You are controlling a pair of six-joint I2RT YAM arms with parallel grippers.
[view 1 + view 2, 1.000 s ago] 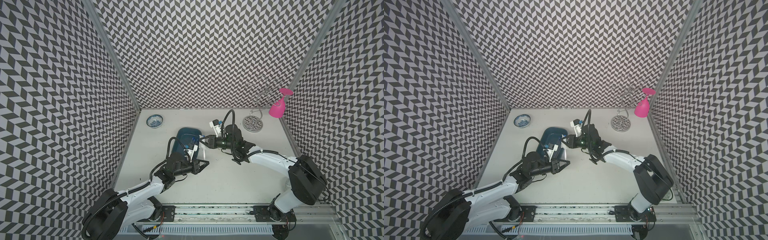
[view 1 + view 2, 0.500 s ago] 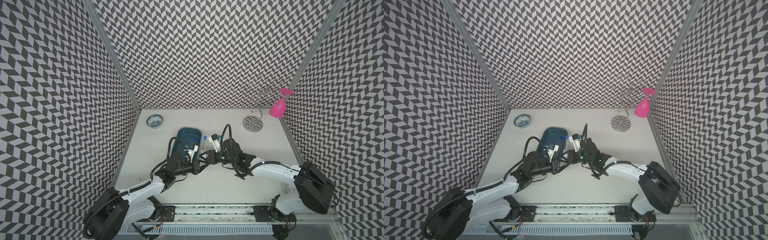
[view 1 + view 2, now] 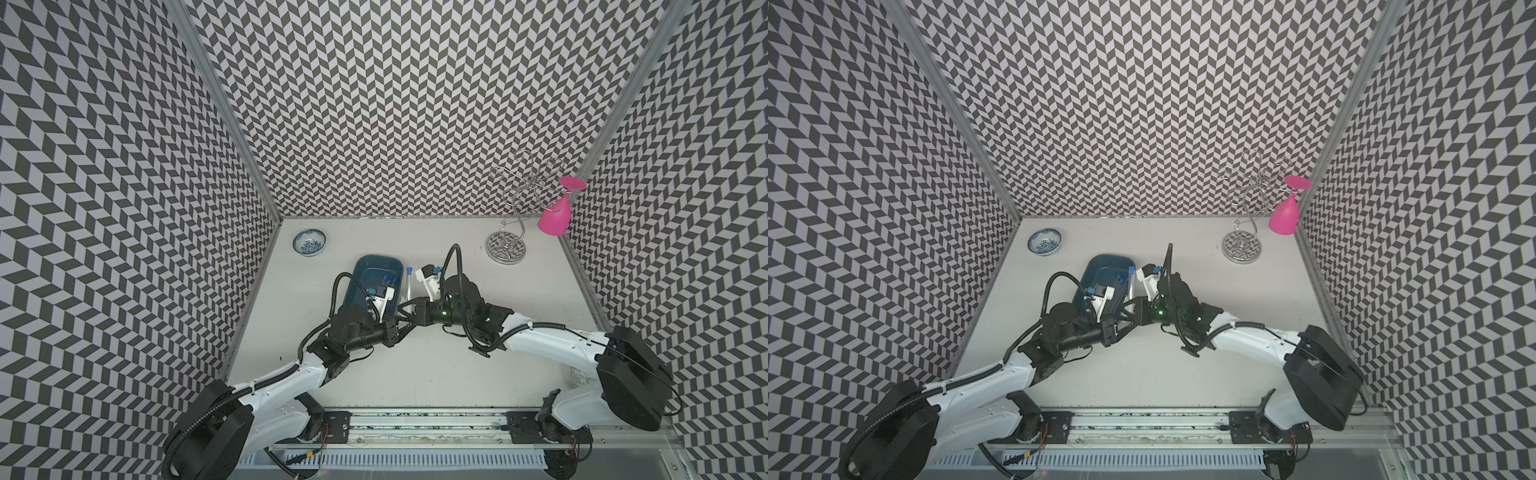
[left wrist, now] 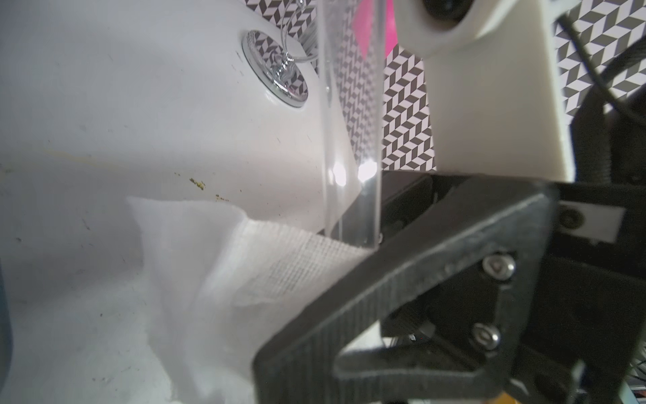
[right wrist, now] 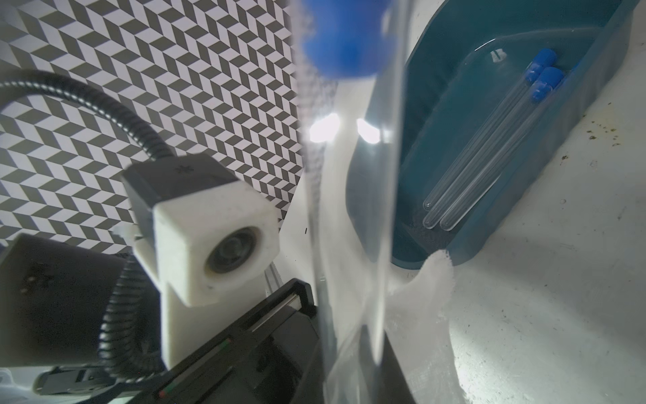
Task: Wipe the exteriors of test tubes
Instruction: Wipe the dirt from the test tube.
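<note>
My right gripper [image 3: 405,313] is shut on a white wipe around a clear test tube [image 3: 409,286], whose blue cap points toward the back wall. In the right wrist view this tube [image 5: 349,175] runs up the middle of the picture. My left gripper [image 3: 397,330] meets it tip to tip and is shut on the tube's uncapped end. The wipe lies against the tube [image 4: 349,122] near the right gripper's black finger [image 4: 419,280]. Three more capped test tubes [image 5: 489,147] lie side by side in the teal bin [image 3: 360,266], just behind both grippers.
A blue-and-white bowl [image 3: 309,242] sits at the back left. At the back right stands a wire rack on a chrome base [image 3: 505,248], with a pink glass [image 3: 555,218] hanging from it. Patterned walls close in three sides.
My right gripper has moved the wipe along the tube, from near the cap down to the left gripper's tips. The left gripper has barely shifted.
</note>
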